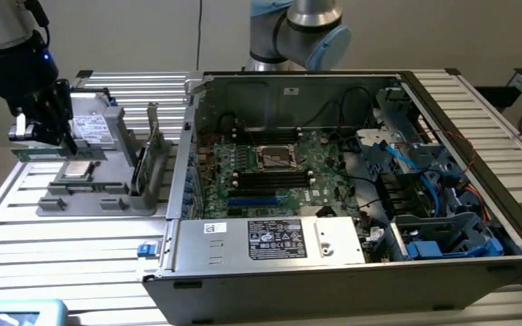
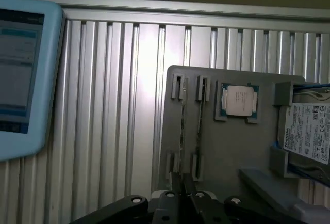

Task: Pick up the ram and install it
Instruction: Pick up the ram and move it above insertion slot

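Holds the ram (image 1: pixel 84 154) in the gripper (image 1: pixel 60 147), jaws closed on the upper edge near the middle, stick level. Hangs above the grey tray (image 1: pixel 98 204), apart from it. Reads as pick-up done, install not yet begun.

Just below, on the tray: a processor (image 1: pixel 75 170) in its pocket, a hard drive (image 1: pixel 89 129) behind it, upright cards (image 1: pixel 147 163) in holders on the side toward the case.

Further off, toward the exterior view's right: the open computer case (image 1: pixel 185 129), motherboard (image 1: pixel 320 170) flat inside, black memory slots (image 1: pixel 270 178) beside the processor socket (image 1: pixel 276 157).

Calls, by my reading, for a carry over the case wall, then a square line-up of the stick's lower edge with one free slot, then a straight, even press.

Worth watching on the way: the upright cards and the case wall, both between tray and board. Beyond the slots, blue cables (image 1: pixel 402 159), near but apart.
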Motion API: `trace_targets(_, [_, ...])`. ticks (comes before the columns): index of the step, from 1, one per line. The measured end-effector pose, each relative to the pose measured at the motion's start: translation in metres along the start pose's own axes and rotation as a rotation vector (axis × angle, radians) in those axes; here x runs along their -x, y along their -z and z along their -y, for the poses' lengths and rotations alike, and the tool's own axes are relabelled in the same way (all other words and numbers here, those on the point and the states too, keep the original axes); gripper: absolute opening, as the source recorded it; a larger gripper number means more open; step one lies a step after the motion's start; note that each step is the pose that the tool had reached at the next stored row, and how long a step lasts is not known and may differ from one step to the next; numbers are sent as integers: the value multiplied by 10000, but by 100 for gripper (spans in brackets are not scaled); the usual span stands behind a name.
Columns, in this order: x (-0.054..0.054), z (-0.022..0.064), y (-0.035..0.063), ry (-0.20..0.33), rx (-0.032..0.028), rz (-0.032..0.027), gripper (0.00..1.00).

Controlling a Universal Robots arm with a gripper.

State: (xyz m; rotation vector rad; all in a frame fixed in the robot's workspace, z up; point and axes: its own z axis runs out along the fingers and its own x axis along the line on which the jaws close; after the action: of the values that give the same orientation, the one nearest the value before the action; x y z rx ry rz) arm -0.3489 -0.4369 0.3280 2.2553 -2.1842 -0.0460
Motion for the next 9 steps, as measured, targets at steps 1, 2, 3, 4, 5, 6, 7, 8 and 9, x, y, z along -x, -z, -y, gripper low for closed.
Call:
trace_targets(1, [-6,19,44,7,0,61,14])
trace_targets(2, [-11,38,88,14,-4,124,14])
trace_targets(3, [-17,58,132,21,-5,181,14])
trace_targets(4, [-22,80,181,27,-8,244,14])
trace_targets(5, [-27,100,222,31,-8,293,14])
trace_targets(6, [-32,122,263,36,-11,338,14])
trace_targets(7, [-36,148,306,42,-10,372,14])
trace_targets(8, [-40,172,344,47,-12,399,14])
trace_targets(9, [-44,196,380,53,-12,421,14])
